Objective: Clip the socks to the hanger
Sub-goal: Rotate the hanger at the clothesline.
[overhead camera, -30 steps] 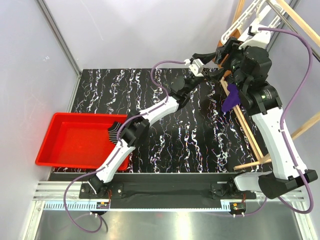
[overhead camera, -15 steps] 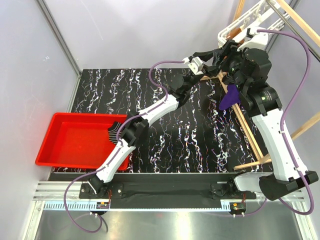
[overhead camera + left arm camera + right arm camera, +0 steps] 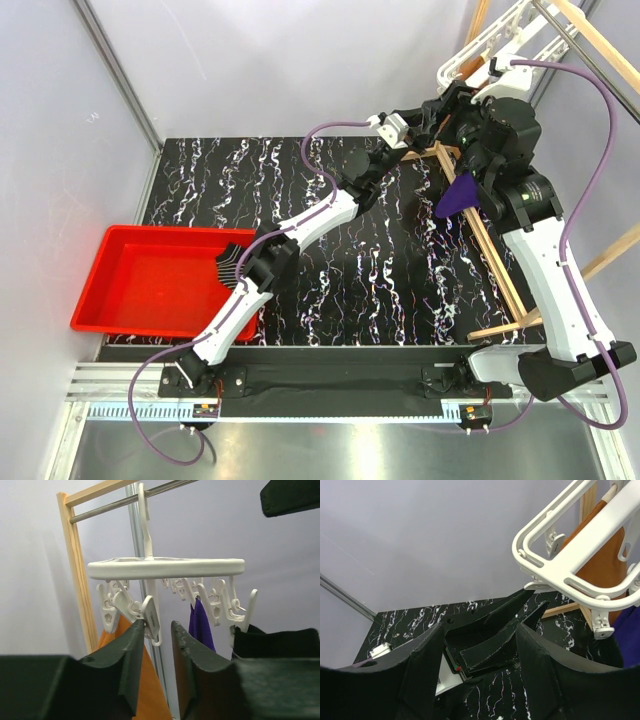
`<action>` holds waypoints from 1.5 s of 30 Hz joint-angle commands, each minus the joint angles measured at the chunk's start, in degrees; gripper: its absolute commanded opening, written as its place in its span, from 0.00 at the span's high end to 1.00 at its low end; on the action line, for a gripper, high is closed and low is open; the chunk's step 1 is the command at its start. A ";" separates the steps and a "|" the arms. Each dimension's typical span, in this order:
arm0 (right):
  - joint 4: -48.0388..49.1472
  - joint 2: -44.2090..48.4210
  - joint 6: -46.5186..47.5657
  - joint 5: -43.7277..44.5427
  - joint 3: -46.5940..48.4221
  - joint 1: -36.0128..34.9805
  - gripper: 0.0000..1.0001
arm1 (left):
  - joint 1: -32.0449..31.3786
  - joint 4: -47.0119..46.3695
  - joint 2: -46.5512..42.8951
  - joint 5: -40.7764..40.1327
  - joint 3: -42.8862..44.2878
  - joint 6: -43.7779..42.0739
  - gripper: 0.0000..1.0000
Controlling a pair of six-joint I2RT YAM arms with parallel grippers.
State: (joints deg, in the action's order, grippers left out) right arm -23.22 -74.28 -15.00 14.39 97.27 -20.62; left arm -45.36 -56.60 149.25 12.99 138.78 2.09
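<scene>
- The white clip hanger [image 3: 165, 568] hung by its hook from the metal rod of the wooden rack [image 3: 75, 555], over the 1 o'clock corner of the black marbled table [image 3: 390, 290].
- The left gripper [image 3: 157, 625] reached up under the frame. Its jaws stood narrowly apart astride one dangling clip [image 3: 151, 614]. The 9 o'clock finger touched the clip, and the 3 o'clock finger sat just beside it with a sliver of gap.
- The right gripper [image 3: 479, 627] was spread wide with nothing between its fingers. The hanger frame was at its 1 o'clock.
- Something black sat just under a clip at the frame's 3 o'clock end. I could not tell what it was or whether that clip gripped it.
- An orange cloth [image 3: 152, 690] hung at 6 o'clock of the straddled clip, and a purple cloth [image 3: 201, 625] at its 3 o'clock.
- A red tray [image 3: 150, 280] lay at the table's 8 o'clock edge.
</scene>
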 commanded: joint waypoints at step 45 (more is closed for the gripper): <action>6.97 -6.67 2.70 21.47 -0.33 1.55 0.32 | 0.36 -15.12 -2.21 -15.43 -6.16 0.64 0.49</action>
State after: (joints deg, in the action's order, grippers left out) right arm -16.47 -84.95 -10.83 34.00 96.77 -19.75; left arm -45.10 -62.61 148.68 4.14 131.48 4.49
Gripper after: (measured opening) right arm 0.683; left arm 0.501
